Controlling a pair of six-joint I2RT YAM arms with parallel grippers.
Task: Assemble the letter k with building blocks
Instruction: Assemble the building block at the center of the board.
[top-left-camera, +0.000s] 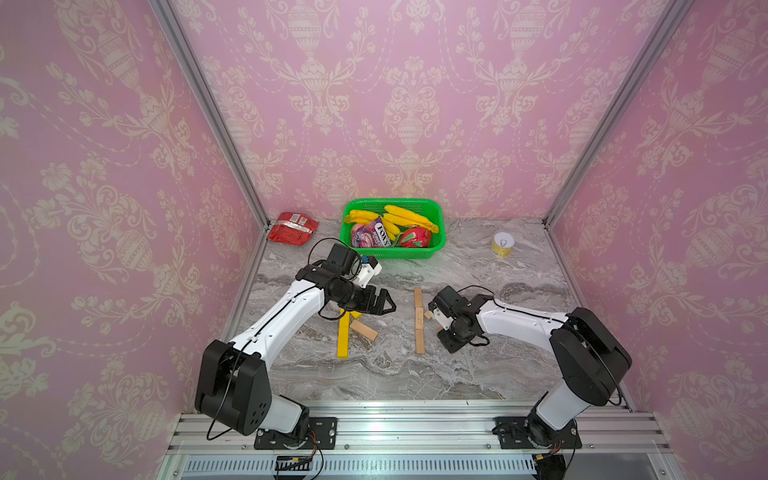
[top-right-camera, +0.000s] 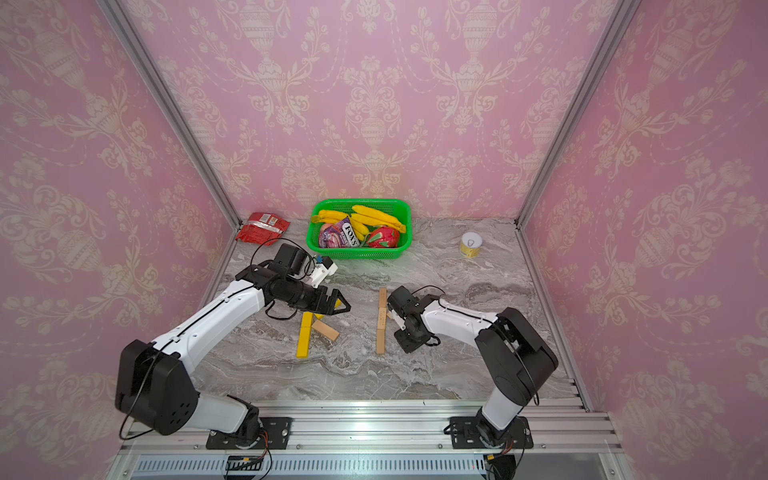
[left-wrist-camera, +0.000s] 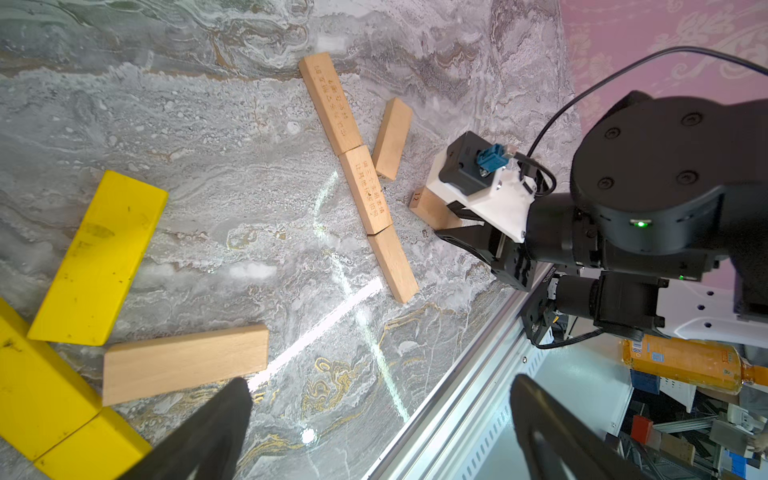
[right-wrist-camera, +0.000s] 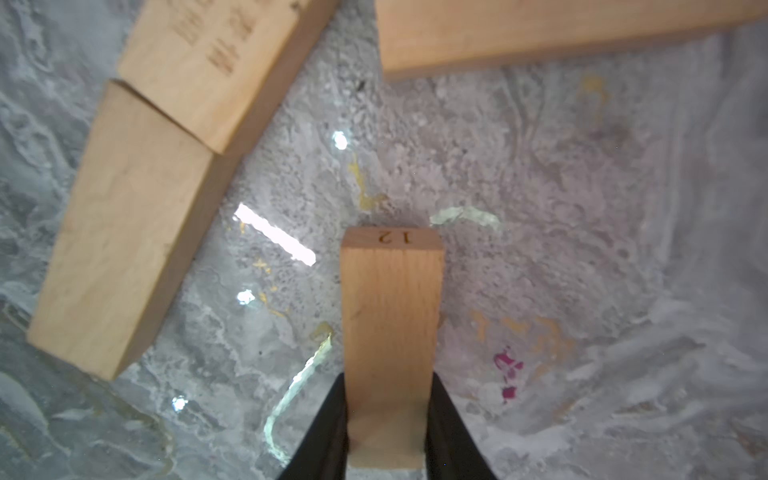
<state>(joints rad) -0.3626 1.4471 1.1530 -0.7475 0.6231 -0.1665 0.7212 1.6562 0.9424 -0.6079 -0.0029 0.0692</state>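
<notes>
Three tan wood building blocks lie end to end as a straight stem (top-left-camera: 419, 322) (left-wrist-camera: 365, 187). Another wood block (left-wrist-camera: 392, 139) lies slanted beside its far part. My right gripper (right-wrist-camera: 390, 395) (left-wrist-camera: 455, 224) is shut on a wood block marked 12 (right-wrist-camera: 390, 307), held low just right of the stem. To the left lies a yellow stem (top-left-camera: 343, 336) with a slanted yellow block (left-wrist-camera: 99, 257) and a slanted wood block (top-left-camera: 364, 329) (left-wrist-camera: 183, 363). My left gripper (top-left-camera: 388, 303) (left-wrist-camera: 380, 395) hovers open above that figure, with nothing between its fingers.
A green basket (top-left-camera: 436, 243) with bananas, a candy pack and a red fruit stands at the back. A red packet (top-left-camera: 292, 227) lies at the back left, a small yellow can (top-left-camera: 503, 244) at the back right. An aluminium rail (top-left-camera: 415, 428) runs along the front edge.
</notes>
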